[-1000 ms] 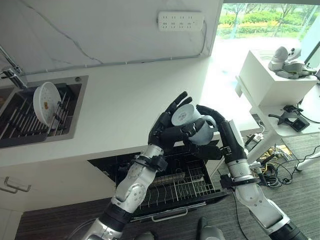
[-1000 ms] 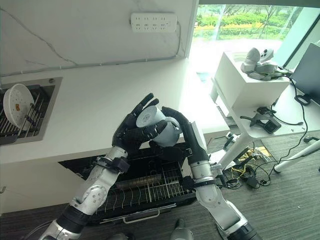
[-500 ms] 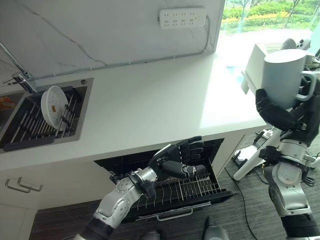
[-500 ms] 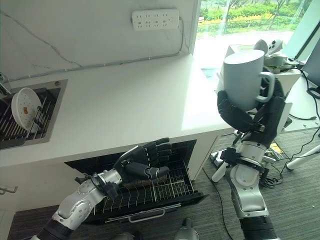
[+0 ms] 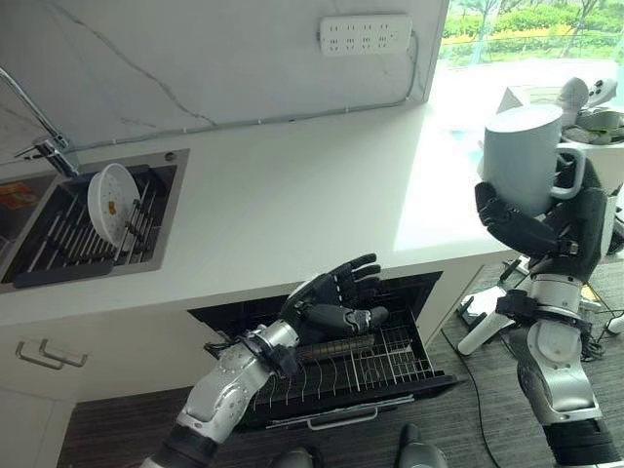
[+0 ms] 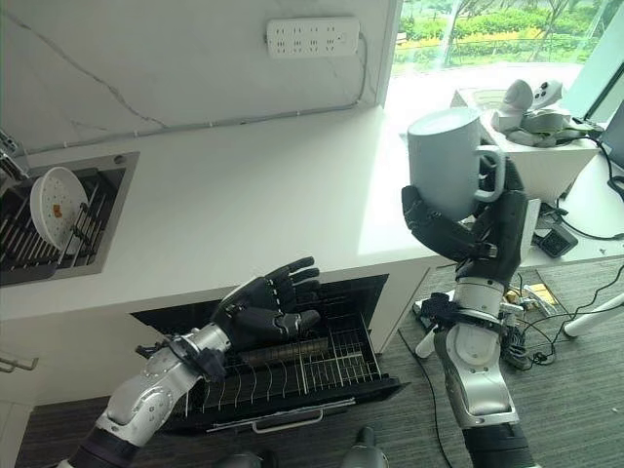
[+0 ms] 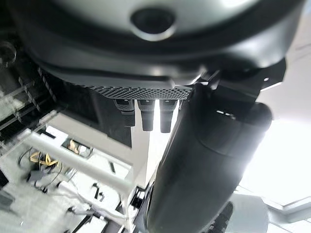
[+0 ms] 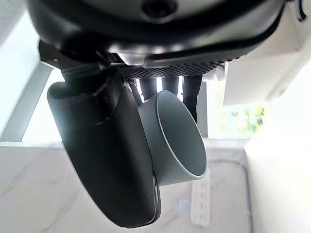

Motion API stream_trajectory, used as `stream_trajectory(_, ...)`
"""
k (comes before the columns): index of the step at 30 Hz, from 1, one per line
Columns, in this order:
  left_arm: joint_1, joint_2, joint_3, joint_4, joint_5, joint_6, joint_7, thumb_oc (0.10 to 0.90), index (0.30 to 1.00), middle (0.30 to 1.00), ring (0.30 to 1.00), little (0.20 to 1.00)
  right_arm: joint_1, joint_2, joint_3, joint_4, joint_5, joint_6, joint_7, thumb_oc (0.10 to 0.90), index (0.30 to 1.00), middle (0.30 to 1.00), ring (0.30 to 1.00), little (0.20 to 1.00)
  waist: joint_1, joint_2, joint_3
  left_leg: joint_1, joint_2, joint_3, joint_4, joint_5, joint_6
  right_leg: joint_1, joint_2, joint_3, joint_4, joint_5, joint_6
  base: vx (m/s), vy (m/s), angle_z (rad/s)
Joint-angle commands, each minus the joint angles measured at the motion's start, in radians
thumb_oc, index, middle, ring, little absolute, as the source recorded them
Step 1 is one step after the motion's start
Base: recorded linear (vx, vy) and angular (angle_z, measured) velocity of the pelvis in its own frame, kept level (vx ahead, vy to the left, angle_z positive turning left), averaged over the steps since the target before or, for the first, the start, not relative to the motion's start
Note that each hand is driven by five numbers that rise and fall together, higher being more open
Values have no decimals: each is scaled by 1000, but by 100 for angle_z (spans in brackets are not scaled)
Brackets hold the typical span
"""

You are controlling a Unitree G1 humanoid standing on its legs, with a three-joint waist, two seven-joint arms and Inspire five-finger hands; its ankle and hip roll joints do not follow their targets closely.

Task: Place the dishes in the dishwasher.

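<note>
White countertop [image 5: 292, 195] runs across the kitchen under a marbled wall, with the dishwasher rack [image 5: 361, 366] pulled out below its front edge and a sink [image 5: 58, 234] at the robot's far left holding a plate [image 5: 109, 195] on edge in a drying rack. The grey mug [image 5: 522, 156] is raised high at the robot's right, past the counter's end, base up and mouth down, with the right hand [image 5: 536, 229] curled round its lower body and handle side; the right wrist view shows the fingers wrapped behind the open rim. The left hand [image 5: 331, 302] hovers just above the rack with its fingers spread and nothing in it. The main risk I see is the mug striking the counter's corner or front edge on the way down, since the rack's opening sits directly under that overhang. A loose hold on the smooth wall could also let it slip, and the floor is far below. Open room lies to the right of the counter end, but a white side table [image 5: 585, 127] stands near the mug there. The left arm also crowds the rack's middle, so the clearest slot is the rack's right part.
</note>
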Motion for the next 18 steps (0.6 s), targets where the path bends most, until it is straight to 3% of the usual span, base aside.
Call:
stream_trajectory(1,-25,13,30,-137,46,-1,-142,800,900,900,900,900,-74,-26,-65,-101,54,-116,69,400,300,300,300,300,3,-17,-59,48,31,52,-77,-25,-8,23,-15,37,104,-210,63,0,0,0)
stream_trajectory(4,0,48,51,-141,98,68,-184,800,900,900,900,900,-58,-27,-74,-110,106,-131,121,400,300,300,300,300,5,-11,-59,44,33,52,-77,-24,-11,20,-17,29,104,-210,66,-4,-15,0)
stream_trajectory(7,52,109,83,-121,206,160,-226,800,900,900,900,900,-34,-30,-74,-153,216,-147,297,400,300,300,300,300,17,1,-58,33,25,30,-77,-22,-13,18,-12,25,104,-214,64,-13,-100,1)
stream_trajectory(14,135,226,131,-80,434,164,-311,800,900,900,900,900,4,-54,-91,-184,327,-114,404,400,300,300,300,300,30,17,-53,14,18,-40,-77,-9,-20,32,39,35,104,-236,35,-19,-132,11)
stream_trajectory(18,160,282,140,-72,574,136,-328,800,900,900,900,900,17,-71,-92,-182,365,-103,480,400,300,300,300,300,22,43,-33,9,29,-76,-77,22,-40,48,77,15,104,-245,3,-46,-108,27)
